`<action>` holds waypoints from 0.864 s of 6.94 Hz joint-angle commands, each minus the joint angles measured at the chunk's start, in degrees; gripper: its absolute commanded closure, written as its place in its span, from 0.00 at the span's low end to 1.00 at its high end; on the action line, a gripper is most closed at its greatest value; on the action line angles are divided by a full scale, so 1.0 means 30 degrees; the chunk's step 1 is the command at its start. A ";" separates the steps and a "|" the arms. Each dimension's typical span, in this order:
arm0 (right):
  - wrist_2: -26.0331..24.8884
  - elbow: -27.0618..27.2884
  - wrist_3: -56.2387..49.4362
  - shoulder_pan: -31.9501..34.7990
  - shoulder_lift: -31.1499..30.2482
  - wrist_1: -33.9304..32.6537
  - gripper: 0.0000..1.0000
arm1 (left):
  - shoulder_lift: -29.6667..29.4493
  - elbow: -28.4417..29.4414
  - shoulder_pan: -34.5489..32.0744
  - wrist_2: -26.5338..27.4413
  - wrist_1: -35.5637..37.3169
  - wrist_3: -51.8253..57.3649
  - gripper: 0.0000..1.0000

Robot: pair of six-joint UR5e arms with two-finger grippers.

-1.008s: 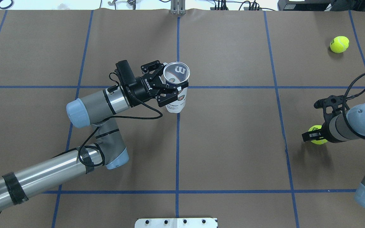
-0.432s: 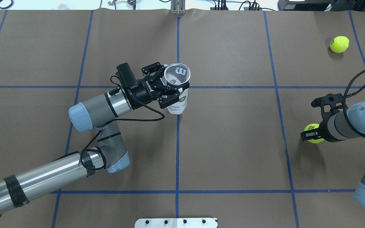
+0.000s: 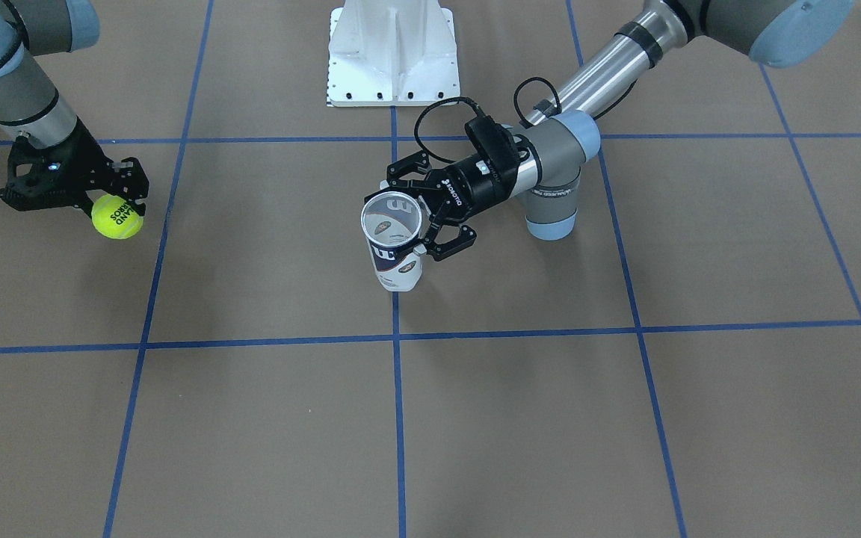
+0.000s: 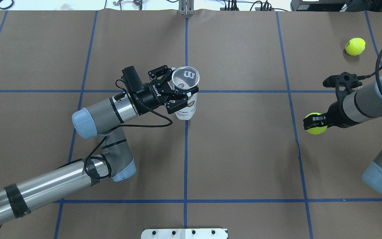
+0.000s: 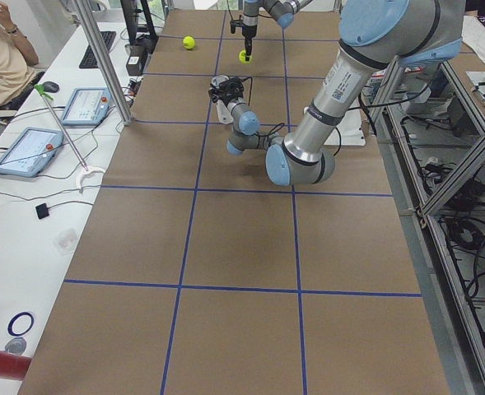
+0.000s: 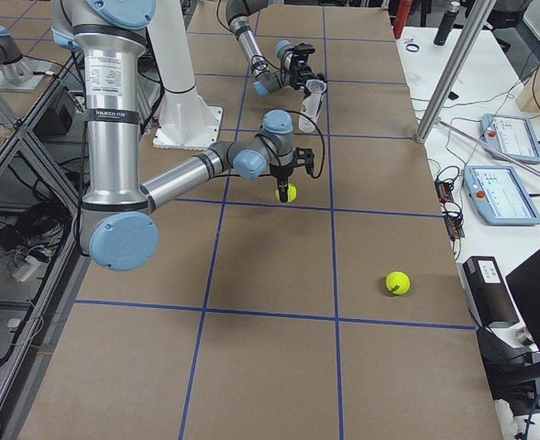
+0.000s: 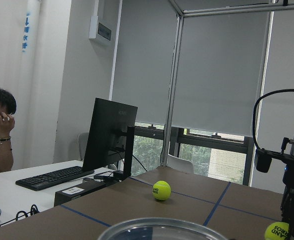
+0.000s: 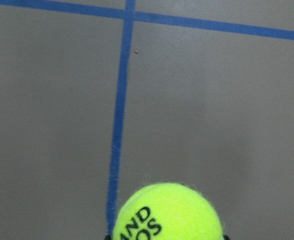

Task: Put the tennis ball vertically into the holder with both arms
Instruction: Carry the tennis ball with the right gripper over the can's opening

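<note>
Clamping the holder (image 4: 187, 108) just under its metal rim, the left gripper (image 4: 178, 93) has its jaws pressed on opposite sides of the clear wall. The can is upright with its mouth facing up, over the blue centre line (image 4: 185, 159) of the table (image 4: 244, 149). Whether its base touches the paper I cannot tell. Well apart, toward the table's right edge, the right gripper (image 4: 313, 121) points down with its jaws closed on the tennis ball (image 4: 317, 128), black lettering showing, held above the paper beside another blue line (image 4: 293, 132). A broad stretch of brown paper lies between ball and holder. A second ball (image 4: 355, 46) sits near the far right corner, and the white pedestal base (image 3: 392, 52) stands at the robot's edge.
</note>
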 commanded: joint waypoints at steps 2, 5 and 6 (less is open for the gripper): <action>0.3873 0.0838 0.1462 0.2487 0.6550 -0.7115 1.00 | 0.0030 0.0048 0.0021 0.0001 -0.0029 0.0203 0.17; 0.3848 0.1054 0.2710 0.2054 1.1983 -1.3450 0.99 | -0.0029 0.0224 0.1044 -0.0028 0.0000 0.3865 0.18; 0.3847 0.0267 0.3824 0.1849 1.3302 -1.3457 0.99 | -0.0029 0.0225 0.1075 0.0001 0.0000 0.3867 0.18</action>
